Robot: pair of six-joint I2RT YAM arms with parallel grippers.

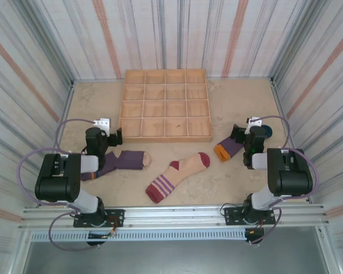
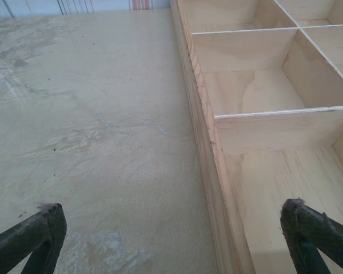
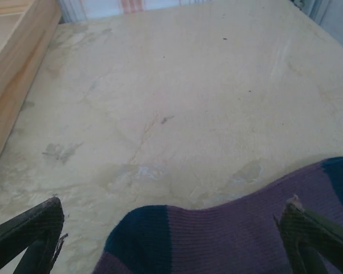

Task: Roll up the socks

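Top external view: three socks lie flat and unrolled on the worktop (image 1: 228,185), all on the near side of the compartmented wooden tray (image 1: 164,137). The dark purple sock with the tan toe (image 1: 123,161) is at the left, the cream sock with the maroon toe (image 1: 180,171) is in the middle, and the purple sock with the orange cuff (image 1: 228,148) is at the right.

In the left wrist view, the left fingers (image 2: 34,240) are spread wide and hold nothing. They straddle the tray's left wall, one over bare worktop and the other over a compartment. A straight descent from here would likely drive a finger onto that wall, and the dark purple sock lies on the near side of them, out of their reach.

In the right wrist view, the right fingers (image 3: 317,240) are also wide and empty, with the purple sock's mid-length between them. Closing there would probably bunch the fabric into a lump rather than start a roll. A shallow pinch might lift only the top layer, or drag the whole sock across the smooth worktop.

The cream sock sits well apart from both arms, so reaching for it risks crowding the two arms together.
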